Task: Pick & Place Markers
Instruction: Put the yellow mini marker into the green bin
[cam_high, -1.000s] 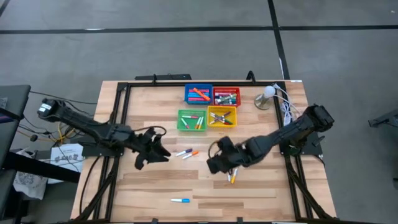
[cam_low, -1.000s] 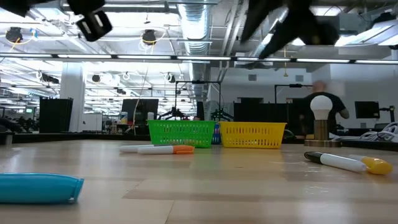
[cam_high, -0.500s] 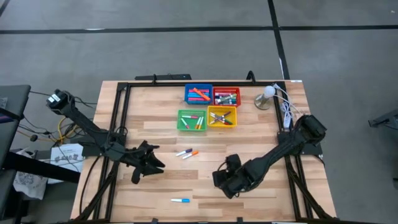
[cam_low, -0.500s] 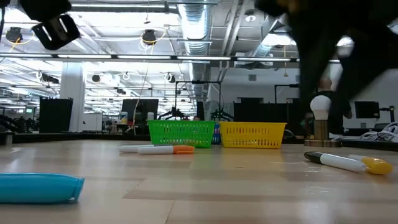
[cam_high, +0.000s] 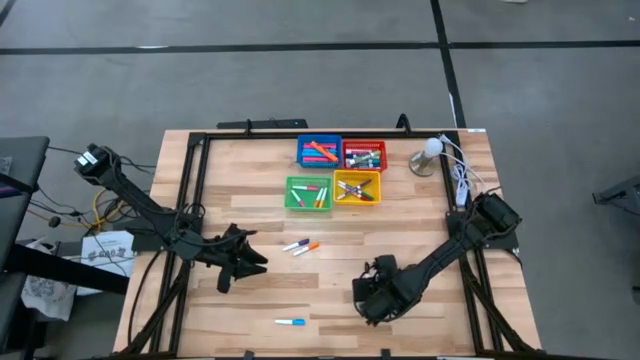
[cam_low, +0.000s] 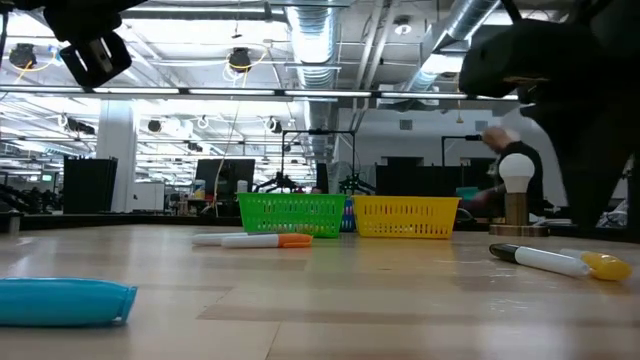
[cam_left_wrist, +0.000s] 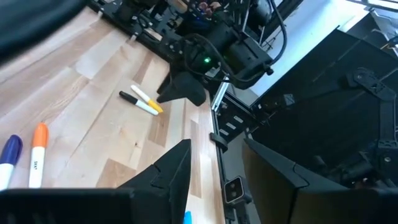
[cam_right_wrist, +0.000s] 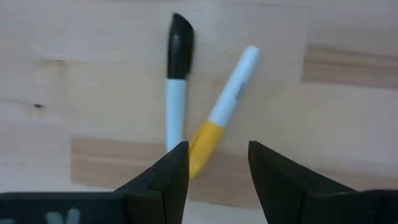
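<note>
While the right tool hovers, two markers lie below.

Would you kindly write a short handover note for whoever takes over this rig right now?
Right gripper: jaws open, empty, above the black-capped marker and the yellow-capped marker on the table's right front.
Left gripper: jaws open, empty, left of the loose blue marker and orange marker at mid-table.
Another blue marker lies near the front edge.
Done: many markers already in the four trays.
Left: five loose markers to pick up and place.
</note>
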